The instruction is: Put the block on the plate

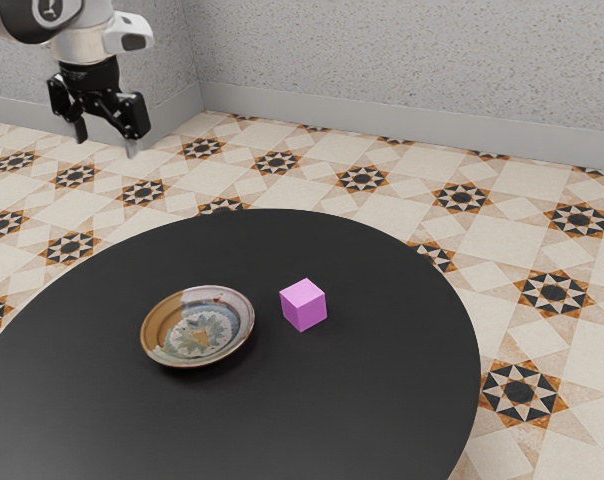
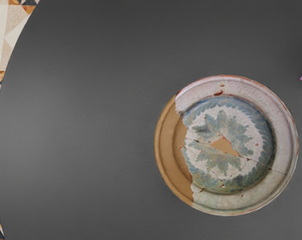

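In the exterior view, the arm (image 1: 82, 40) enters from the upper left, and its tool (image 1: 106, 141) points downward, released, the two tips standing apart. The smooth, round black counter (image 1: 332, 420) gives bare space around the pink block (image 1: 304, 304), which sits on it near the plate (image 1: 197, 325), without touching.

In the wrist view, the plate is round, cracked and partly plain brown; the counter's curved edge borders the patterned floor (image 2: 1, 45).

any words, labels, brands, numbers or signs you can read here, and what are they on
No word, brand or number can be read.
Round dark cap on the robot arm: a small pale sign, too small to make out.
Pink block, ceramic plate: no lettering visible.
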Robot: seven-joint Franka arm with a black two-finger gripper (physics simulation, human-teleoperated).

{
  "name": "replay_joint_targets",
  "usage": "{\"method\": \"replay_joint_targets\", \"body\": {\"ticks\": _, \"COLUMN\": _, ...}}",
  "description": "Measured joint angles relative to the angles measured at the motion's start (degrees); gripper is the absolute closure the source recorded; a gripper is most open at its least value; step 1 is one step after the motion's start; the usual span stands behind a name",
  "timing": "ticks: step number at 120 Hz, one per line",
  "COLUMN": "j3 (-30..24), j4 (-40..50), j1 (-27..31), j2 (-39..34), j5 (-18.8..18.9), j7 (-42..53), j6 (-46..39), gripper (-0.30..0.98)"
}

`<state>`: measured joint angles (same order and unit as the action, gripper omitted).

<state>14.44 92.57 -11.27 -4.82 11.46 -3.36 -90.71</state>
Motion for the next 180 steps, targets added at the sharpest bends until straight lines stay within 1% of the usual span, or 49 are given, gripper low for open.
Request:
{"method": "replay_joint_targets", "body": {"ticks": 30, "j3": -0.3, "j4": 0.3, "j1": 0.3, "j2": 0.6, "j5": 0.2, "j7": -1.1, "j6": -0.1, "gripper": 0.00}}
{"method": "replay_joint_targets", "body": {"ticks": 52, "j3": -0.9, "j4": 6.5, "j1": 0.7, "j2": 4.6, "j5": -0.1, "j7": -1.7, "j6": -1.4, "gripper": 0.00}}
{"method": "replay_joint_targets", "body": {"ticks": 68, "j3": -1.9, "j4": 8.3, "j1": 1.4, "j2": 9.0, "j5": -3.3, "j7": -0.9, "j6": -5.8, "gripper": 0.00}}
{"method": "replay_joint_targets", "body": {"ticks": 76, "j3": -2.4, "j4": 8.3, "j1": 0.9, "j2": 11.5, "j5": -6.1, "j7": 0.8, "j6": -8.6, "gripper": 0.00}}
{"method": "replay_joint_targets", "body": {"ticks": 94, "j3": -5.2, "j4": 8.0, "j1": 0.3, "j2": 15.5, "j5": -10.6, "j7": 6.0, "j6": -13.4, "gripper": 0.00}}
{"method": "replay_joint_targets", "body": {"ticks": 107, "j3": -6.2, "j4": 6.6, "j1": 0.2, "j2": 18.9, "j5": -13.7, "j7": 10.2, "j6": -15.8, "gripper": 0.00}}
{"method": "replay_joint_targets", "body": {"ticks": 123, "j3": -6.3, "j4": 3.7, "j1": 0.3, "j2": 24.9, "j5": -15.4, "j7": 15.1, "j6": -19.5, "gripper": 0.00}}
{"method": "replay_joint_targets", "body": {"ticks": 147, "j3": -8.8, "j4": -0.1, "j1": 0.3, "j2": 30.3, "j5": -16.3, "j7": 19.7, "j6": -22.7, "gripper": 0.00}}
{"method": "replay_joint_targets", "body": {"ticks": 168, "j3": -9.2, "j4": -6.3, "j1": 0.3, "j2": 36.4, "j5": -16.5, "j7": 22.0, "j6": -24.0, "gripper": 0.00}}
{"method": "replay_joint_targets", "body": {"ticks": 180, "j3": -9.3, "j4": -8.4, "j1": 0.3, "j2": 39.3, "j5": -16.6, "j7": 22.9, "j6": -25.1, "gripper": 0.00}}
